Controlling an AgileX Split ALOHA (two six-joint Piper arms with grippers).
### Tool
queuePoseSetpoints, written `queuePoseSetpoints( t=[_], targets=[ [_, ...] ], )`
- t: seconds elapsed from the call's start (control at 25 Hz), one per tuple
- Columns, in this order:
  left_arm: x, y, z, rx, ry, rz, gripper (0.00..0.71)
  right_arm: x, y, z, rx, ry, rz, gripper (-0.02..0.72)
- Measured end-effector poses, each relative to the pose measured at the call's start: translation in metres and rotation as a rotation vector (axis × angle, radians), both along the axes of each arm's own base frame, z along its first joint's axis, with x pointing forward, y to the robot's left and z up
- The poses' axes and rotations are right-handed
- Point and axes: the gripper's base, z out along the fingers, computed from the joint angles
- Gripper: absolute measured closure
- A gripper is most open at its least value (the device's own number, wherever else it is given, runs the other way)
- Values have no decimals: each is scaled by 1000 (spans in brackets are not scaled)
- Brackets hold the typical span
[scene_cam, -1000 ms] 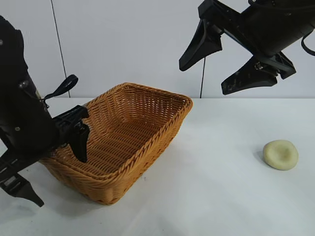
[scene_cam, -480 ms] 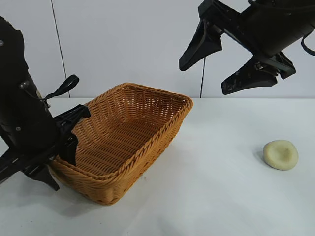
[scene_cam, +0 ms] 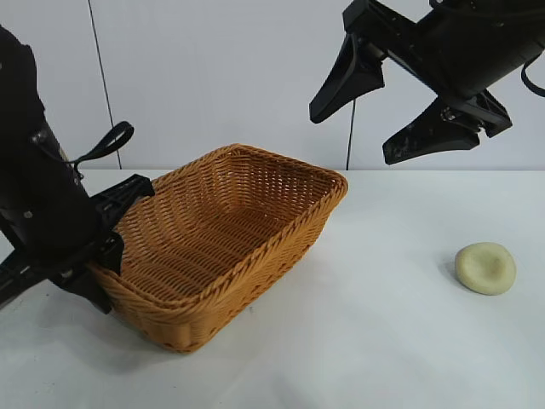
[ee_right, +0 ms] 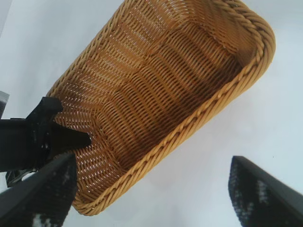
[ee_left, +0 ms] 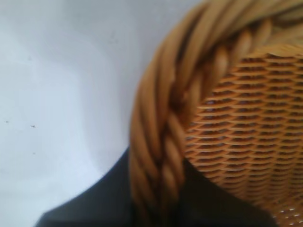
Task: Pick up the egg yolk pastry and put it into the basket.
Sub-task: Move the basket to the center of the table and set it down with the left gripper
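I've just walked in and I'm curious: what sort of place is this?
Probably a robot test bench or lab: two black robot arms, the left gripper on a wicker basket, the right gripper raised, a plain white table and one pastry.

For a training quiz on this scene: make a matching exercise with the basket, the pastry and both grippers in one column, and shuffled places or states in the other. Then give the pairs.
Things:
1. egg yolk pastry
2. basket
3. left gripper
4. right gripper

Places or states:
A. clamped on the braided rim
B. open, high above the table
C. lying alone on the white table, away from both arms
D. golden-brown wicker, nothing inside

Pairs: 1-C, 2-D, 3-A, 4-B
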Motion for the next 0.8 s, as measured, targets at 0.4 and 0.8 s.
queuePoseSetpoints(
  t=[0.4, 0.8],
  targets=[
    [37, 15, 47, -9, -114, -396, 627, 0, 0, 0, 0, 2, 1, 79],
    [64, 2, 45, 25, -66, -786, 627, 0, 0, 0, 1, 4, 3, 79]
  ],
)
